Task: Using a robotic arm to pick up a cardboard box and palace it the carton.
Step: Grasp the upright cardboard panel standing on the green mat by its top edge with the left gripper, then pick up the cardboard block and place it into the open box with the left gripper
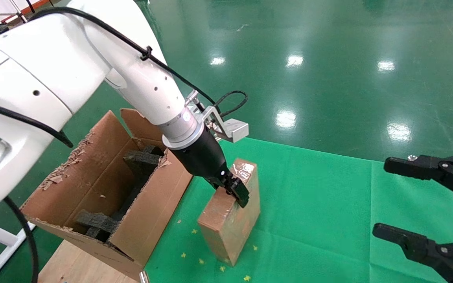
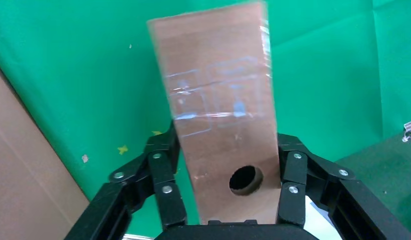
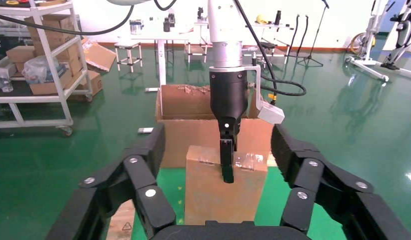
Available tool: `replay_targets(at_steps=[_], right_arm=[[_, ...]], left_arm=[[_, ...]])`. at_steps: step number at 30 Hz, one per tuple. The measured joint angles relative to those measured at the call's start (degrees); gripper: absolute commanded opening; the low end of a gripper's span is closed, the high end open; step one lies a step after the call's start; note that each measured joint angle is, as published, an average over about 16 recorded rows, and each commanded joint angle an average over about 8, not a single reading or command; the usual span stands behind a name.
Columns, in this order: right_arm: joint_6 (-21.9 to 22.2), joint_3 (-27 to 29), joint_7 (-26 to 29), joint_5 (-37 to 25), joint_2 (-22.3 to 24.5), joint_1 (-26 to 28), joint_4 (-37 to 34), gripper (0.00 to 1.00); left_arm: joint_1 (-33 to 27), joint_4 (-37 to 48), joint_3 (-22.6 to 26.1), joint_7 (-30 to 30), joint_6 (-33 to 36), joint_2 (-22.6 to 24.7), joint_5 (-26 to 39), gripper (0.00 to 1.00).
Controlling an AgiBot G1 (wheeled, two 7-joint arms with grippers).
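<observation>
left tool (image 1: 237, 191) clamped on box (image 1: 230, 220), frame centre, on green mat (image 1: 321, 204) | carton (image 1: 104, 196) lower left, beside box | right tool (image 1: 415, 204) spread wide, right edge | glossy green floor (image 1: 328, 59), shelving (image 3: 38, 65) in right wrist view

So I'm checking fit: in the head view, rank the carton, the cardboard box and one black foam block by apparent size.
1. Carton
2. Cardboard box, held in the left pincer
3. Foam block

All sit at similar depth.
</observation>
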Motion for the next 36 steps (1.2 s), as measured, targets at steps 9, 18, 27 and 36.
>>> replay_targets(at_steps=[9, 18, 27, 36], right_arm=[[0.0, 0.0, 0.0, 0.0, 0.0, 0.0, 0.0, 1.00], [0.0, 0.0, 0.0, 0.0, 0.0, 0.0, 0.0, 1.00], [0.0, 0.0, 0.0, 0.0, 0.0, 0.0, 0.0, 1.00], [0.0, 0.0, 0.0, 0.0, 0.0, 0.0, 0.0, 1.00]], left_arm=[[-3.3, -3.8, -2.4, 1.9, -1.0, -5.4, -1.7, 0.00], [-11.4, -11.6, -7.3, 6.6, -2.1, -18.4, -2.4, 0.00], [-17.7, -12.9, -8.7, 13.7, -1.9, -28.7, 2.6, 0.00], [-16.7, -4.0, -6.9, 24.5, -3.1, -32.2, 6.7, 0.00]])
